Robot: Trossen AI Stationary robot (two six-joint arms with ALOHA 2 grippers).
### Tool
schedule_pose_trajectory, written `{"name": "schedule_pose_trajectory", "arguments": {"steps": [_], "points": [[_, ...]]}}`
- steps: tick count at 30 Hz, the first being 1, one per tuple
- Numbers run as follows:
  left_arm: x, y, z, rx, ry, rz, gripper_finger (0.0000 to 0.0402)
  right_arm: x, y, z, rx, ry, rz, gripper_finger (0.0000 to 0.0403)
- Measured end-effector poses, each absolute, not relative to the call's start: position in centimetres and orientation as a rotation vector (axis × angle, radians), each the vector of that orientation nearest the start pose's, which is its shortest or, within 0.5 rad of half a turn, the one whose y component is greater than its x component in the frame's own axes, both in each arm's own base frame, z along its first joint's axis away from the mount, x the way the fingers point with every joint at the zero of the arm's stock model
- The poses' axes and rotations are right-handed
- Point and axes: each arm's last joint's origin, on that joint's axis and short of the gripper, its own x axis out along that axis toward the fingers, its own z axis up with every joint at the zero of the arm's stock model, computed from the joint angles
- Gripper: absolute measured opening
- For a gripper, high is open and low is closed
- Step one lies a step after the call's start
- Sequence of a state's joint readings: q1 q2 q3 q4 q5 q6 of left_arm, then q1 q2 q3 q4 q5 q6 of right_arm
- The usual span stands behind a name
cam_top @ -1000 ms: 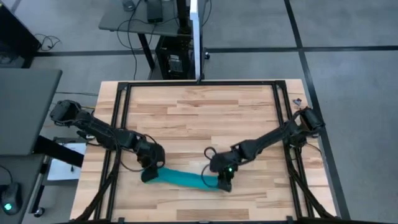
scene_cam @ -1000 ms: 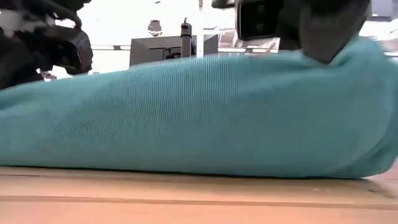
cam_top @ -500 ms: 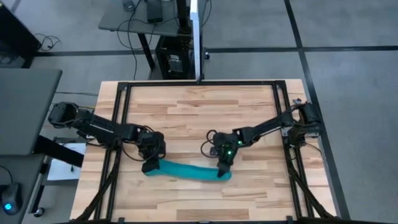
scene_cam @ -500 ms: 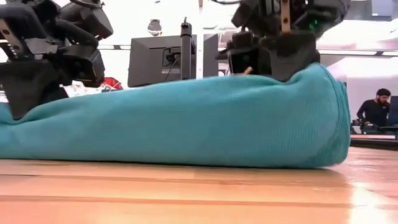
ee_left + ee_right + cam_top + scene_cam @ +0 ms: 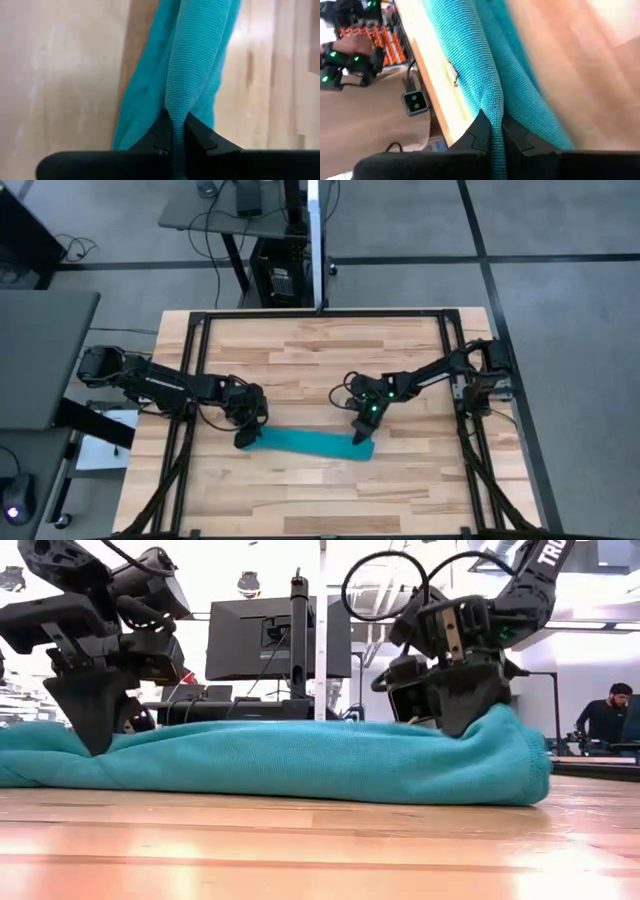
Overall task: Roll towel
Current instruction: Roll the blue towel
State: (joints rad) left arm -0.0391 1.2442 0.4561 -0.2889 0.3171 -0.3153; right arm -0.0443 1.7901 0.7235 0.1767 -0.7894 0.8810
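Since a second ago both arms have carried the towel (image 5: 308, 443) away from the near edge of the table (image 5: 320, 350) toward its middle, and the thick bundle that filled the low view then now lies flatter and farther from that camera. In the high view it has gone from a bowed strip near the front edge to a straighter band stretched between the two grippers.

Nearest the front, bare wooden boards run across the low view, and the towel (image 5: 300, 762) rests on them as a long teal roll of fabric, its rounded end (image 5: 520, 765) on the picture's right.

The left gripper (image 5: 246, 440) stands at the towel's left end, its fingers (image 5: 162, 132) pressed together with a ridge of cloth pinched between them. In the low view it (image 5: 92, 735) comes down onto the fabric from above.

The right gripper (image 5: 362, 437) is at the other end, likewise clamped on a fold of the towel (image 5: 485, 70), the cloth rising up between its fingers (image 5: 481, 131). In the low view it (image 5: 462, 720) presses into the top of the roll near the rounded end.

Behind the towel the table's far boards are bare inside the black frame (image 5: 320, 314). Beyond it stand a monitor (image 5: 265, 638) on a post and, at the far right, a person (image 5: 606, 715) seated at a desk.
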Motion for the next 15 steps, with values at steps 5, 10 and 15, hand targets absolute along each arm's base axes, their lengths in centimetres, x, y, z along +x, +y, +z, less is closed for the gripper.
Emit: {"name": "schedule_pose_trajectory", "arguments": {"steps": [5, 10, 15], "points": [[19.5, -1.5, 13.8, -0.402, 1.114, -0.099, 0.0007, 30.2, -0.4, 10.5, 1.168, 1.089, 0.234, 0.0028], [19.5, -1.5, 13.7, -0.397, 1.117, -0.078, 0.0039, 30.1, -1.4, 10.5, 1.206, 1.079, 0.192, 0.0048], [19.8, -1.3, 14.6, -0.392, 1.117, -0.062, 0.0093, 30.1, -2.6, 10.7, 1.265, 1.066, 0.168, 0.0068]]}}
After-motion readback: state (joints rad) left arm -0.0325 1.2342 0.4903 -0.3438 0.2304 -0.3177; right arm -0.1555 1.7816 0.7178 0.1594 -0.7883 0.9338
